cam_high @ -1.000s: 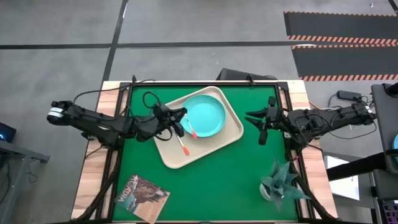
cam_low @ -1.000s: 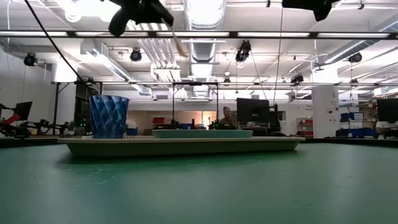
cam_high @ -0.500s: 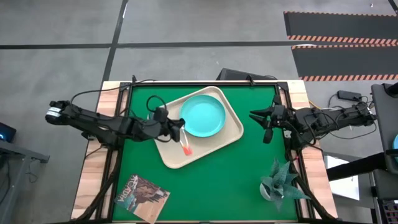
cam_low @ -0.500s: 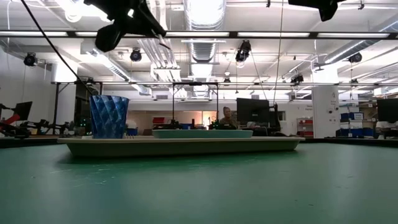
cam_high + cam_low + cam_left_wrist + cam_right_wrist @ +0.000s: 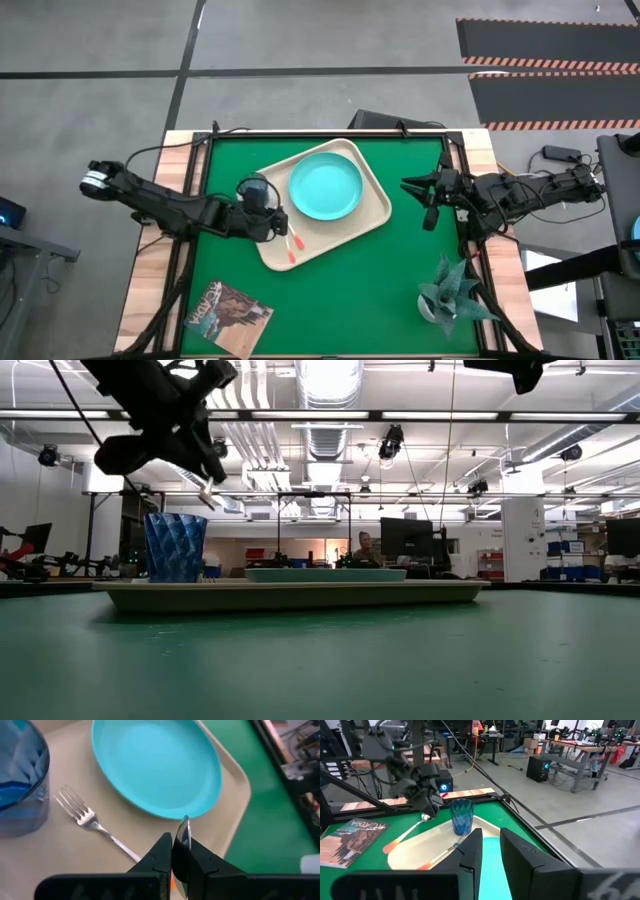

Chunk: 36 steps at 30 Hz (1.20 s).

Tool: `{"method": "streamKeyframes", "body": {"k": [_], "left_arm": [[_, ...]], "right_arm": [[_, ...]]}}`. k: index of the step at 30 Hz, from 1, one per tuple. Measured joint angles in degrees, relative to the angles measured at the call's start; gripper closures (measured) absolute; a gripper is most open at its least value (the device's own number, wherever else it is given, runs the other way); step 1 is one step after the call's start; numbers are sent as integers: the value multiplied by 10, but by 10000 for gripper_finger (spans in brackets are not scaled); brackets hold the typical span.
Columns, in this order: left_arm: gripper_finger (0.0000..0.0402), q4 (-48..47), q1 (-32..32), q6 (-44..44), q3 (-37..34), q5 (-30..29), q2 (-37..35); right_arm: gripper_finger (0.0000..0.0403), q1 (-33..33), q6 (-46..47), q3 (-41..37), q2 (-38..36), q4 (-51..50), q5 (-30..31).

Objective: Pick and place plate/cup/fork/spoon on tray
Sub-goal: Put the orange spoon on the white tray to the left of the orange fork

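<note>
The cream tray (image 5: 362,222) lies on the green mat. On it are the turquoise plate (image 5: 326,187), the blue cup (image 5: 254,189) at its left corner, and the fork (image 5: 85,813), red handle end (image 5: 297,240) toward the near edge. My left gripper (image 5: 278,224) is shut on the spoon (image 5: 409,832) above the tray's left part, between cup and fork. My right gripper (image 5: 420,199) hangs open and empty over the mat, right of the tray. My left gripper pinches the spoon between its two fingers just behind the silver bowl (image 5: 184,831), which sticks out edge-on past the fingertips. The fingers lie along the spoon. The handle runs back under the gripper, its orange end (image 5: 390,846) lower, toward the near edge. The spoon is clear of the tray.
A booklet (image 5: 230,315) lies at the mat's near left corner and a potted plant (image 5: 450,295) stands at the near right. Wooden table edges flank the mat. A person (image 5: 367,548) sits far off in the room behind.
My left gripper has carried the spoon from beside the plate's left rim toward the table's left and near edges, and has come down closer to the tray. It stays shut on the spoon. Plate, cup and fork have kept still.
</note>
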Motion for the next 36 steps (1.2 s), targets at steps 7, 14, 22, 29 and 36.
{"method": "streamKeyframes", "body": {"k": [7,14,22,29,36], "left_arm": [[394,-1,0,-5,-7,-5,23],[394,-1,0,23,-40,-7,22],[394,1,0,-12,-76,-16,20],[393,1,0,-42,-81,-34,20],[393,2,-1,-125,-84,-58,20]], "right_arm": [[344,0,3,0,0,-4,0],[344,0,3,0,0,-4,0],[344,0,1,0,0,-4,0],[344,0,0,0,0,-3,0],[344,0,-1,0,0,-3,1]]}}
